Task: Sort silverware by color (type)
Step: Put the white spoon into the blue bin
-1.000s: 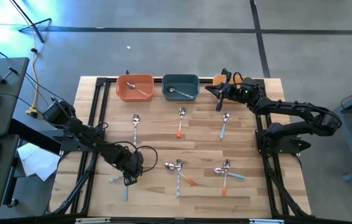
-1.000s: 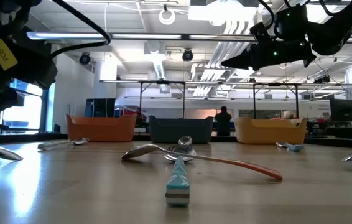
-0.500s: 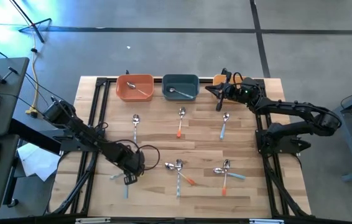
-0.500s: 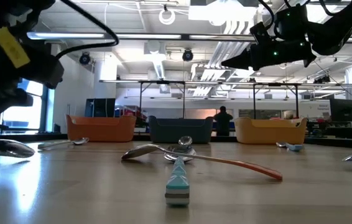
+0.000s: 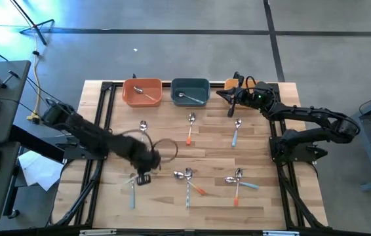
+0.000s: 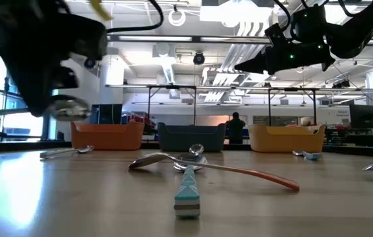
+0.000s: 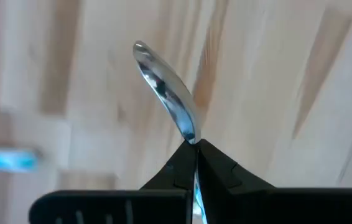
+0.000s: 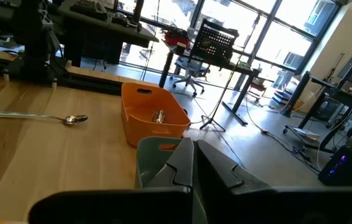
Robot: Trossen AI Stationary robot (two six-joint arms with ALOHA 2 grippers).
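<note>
My left gripper (image 5: 143,178) hangs over the near left of the table, shut on a spoon whose shiny bowl (image 7: 163,87) sticks out past the fingertips. The spoon's handle is mostly hidden between the fingers. In the low view the spoon's bowl (image 6: 68,108) hangs above the tabletop. A light-blue-handled piece (image 5: 132,198) lies on the table just beside it. My right gripper (image 5: 231,108) waits shut and empty at the far right, next to the yellow bowl (image 5: 231,83). The orange bowl (image 5: 141,92) and the teal bowl (image 5: 190,92) each hold a spoon. My left gripper pinches the spoon between its two fingers at the neck just below the bowl (image 7: 191,138). The fingers come from above, pointing down at the table. The spoon is lifted clear of the table, its bowl jutting out beyond the fingertips.
More silverware lies on the table: a light-blue-handled spoon (image 5: 143,131), an orange-handled piece (image 5: 191,128), another light-blue one (image 5: 236,132), and two small clusters (image 5: 187,180) (image 5: 238,182) near the front. A black frame (image 5: 100,124) borders the table.
My left gripper has risen from the tabletop and gone a little toward the table's right and far edges, carrying the spoon. The spoon lay on the table a second ago and now hangs clear of it. The light-blue-handled piece stays where it was.
</note>
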